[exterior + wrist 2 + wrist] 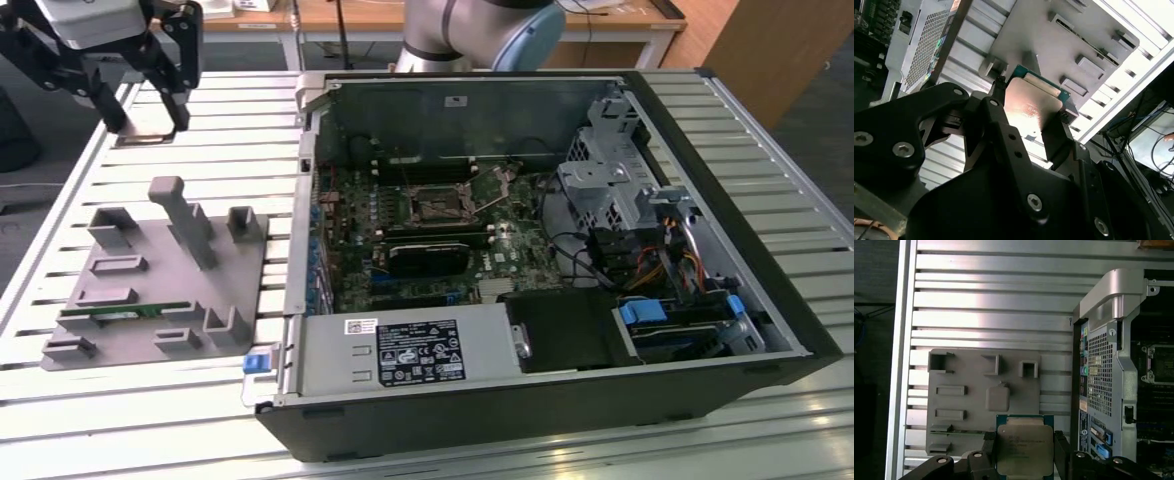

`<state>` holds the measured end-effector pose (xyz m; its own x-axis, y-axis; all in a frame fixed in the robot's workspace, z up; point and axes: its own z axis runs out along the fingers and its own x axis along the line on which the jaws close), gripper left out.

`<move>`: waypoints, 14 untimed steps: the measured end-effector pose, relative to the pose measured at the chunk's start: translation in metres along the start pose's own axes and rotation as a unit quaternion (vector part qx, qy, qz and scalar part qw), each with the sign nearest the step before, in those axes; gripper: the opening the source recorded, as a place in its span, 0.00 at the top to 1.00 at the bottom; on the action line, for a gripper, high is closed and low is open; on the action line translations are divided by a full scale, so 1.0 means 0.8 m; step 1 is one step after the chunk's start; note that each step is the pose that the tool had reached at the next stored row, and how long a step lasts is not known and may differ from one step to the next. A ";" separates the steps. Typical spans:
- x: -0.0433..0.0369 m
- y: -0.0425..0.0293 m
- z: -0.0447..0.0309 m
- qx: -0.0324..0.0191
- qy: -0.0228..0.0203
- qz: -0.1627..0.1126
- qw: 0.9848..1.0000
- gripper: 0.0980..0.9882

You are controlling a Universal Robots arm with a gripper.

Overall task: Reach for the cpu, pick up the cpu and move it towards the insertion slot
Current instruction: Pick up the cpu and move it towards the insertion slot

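Your gripper [1024, 452], low in the first wrist view, is clamped on the cpu [1023, 449] by its two side edges, chip lifted above the grey holder tray [969, 405]. Keep it level and square as you carry. Beyond, the open computer case [747, 200] holds the insertion slot [438, 204], centre of the exterior view, well apart from the chip.

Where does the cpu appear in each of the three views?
Exterior view: the cpu sits edge-on in the gripper, near the exterior view's upper left.
First wrist view: cpu held flat between the fingers.
Second wrist view: cpu glares brightly.
Shared landmark: the grey fixture plate.
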<state>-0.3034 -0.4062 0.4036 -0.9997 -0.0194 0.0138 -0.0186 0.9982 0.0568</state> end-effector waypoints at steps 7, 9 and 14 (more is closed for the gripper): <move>-0.021 -0.0004 -0.0003 0.000 0.000 0.000 1.000 0.50; -0.027 -0.0005 -0.0004 0.000 0.000 0.000 1.000 0.50; -0.041 -0.0007 -0.0008 0.000 0.000 0.000 1.000 0.50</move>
<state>-0.2705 -0.4062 0.4037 -0.9997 -0.0193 0.0140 -0.0185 0.9982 0.0567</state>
